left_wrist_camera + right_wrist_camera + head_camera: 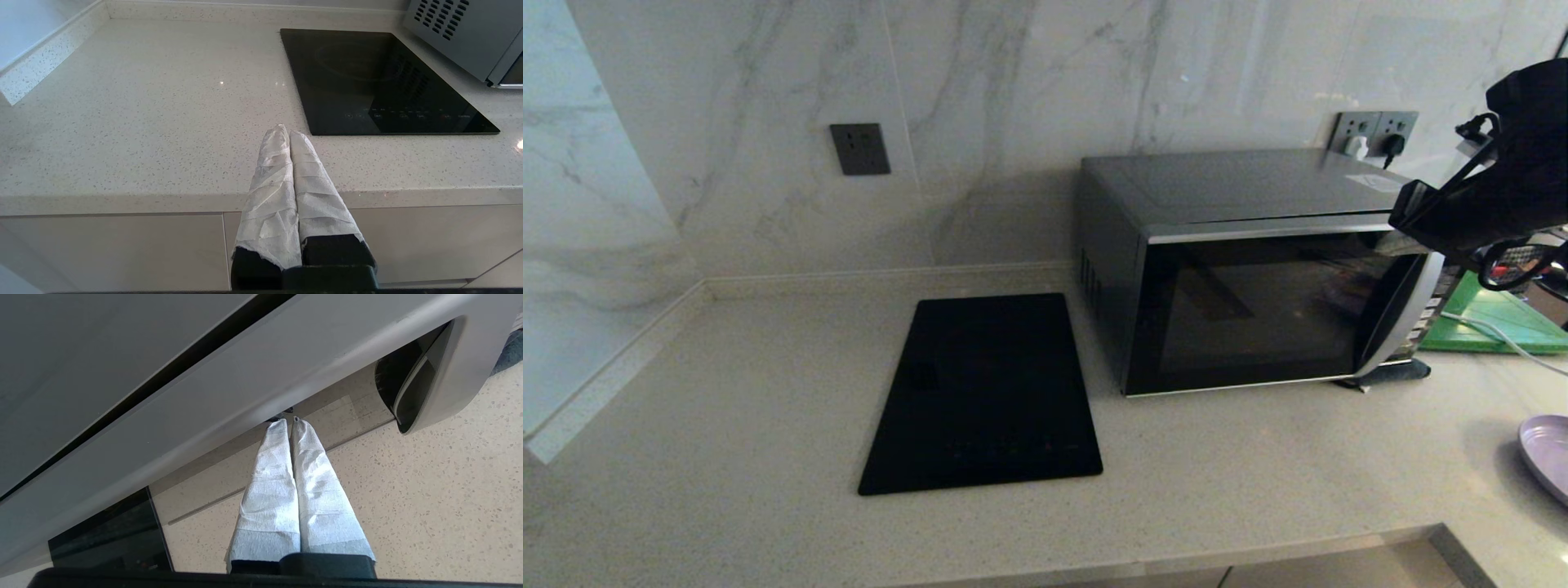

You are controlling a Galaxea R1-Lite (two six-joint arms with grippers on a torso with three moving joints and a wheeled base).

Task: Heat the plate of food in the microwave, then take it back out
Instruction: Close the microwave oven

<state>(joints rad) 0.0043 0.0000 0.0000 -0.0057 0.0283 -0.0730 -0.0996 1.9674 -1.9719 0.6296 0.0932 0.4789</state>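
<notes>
Right wrist view shows the right gripper point(289, 421) with its two white-wrapped jaws pressed together, closed on nothing. The tips sit just under the front edge of the microwave point(229, 388), close beside the curved silver handle point(443, 371), above the speckled counter point(429, 490). Whether the tips touch the microwave cannot be told.

Head view places this right arm at about 3 o'clock, high at the frame's edge, with its dark wrist over the microwave's point(1241, 269) top right corner. The jaws themselves show pale there just below the wrist. The microwave stands on the counter point(727, 457) right of centre, its black glass door looking shut, its handle point(1401, 318) curving down the door's right side.

Left wrist view shows the left gripper point(288, 131), also wrapped in white, its jaws closed and empty. It hangs off the counter's point(143, 122) front edge, well apart from the microwave.

The plate point(1547, 453) is a lavender rim seen at about 4 o'clock in the head view, lying on the counter near the front right, cut off by the frame edge. Any food on it is out of sight.

A flat black cooktop point(984, 396) lies in the counter just left of the microwave. A green cutting board point(1499, 322) lies behind the microwave's right side at 3 o'clock. Two wall sockets point(1376, 131) with plugs sit behind the microwave, and a dark socket plate point(859, 149) is on the marble wall at 11 o'clock.
</notes>
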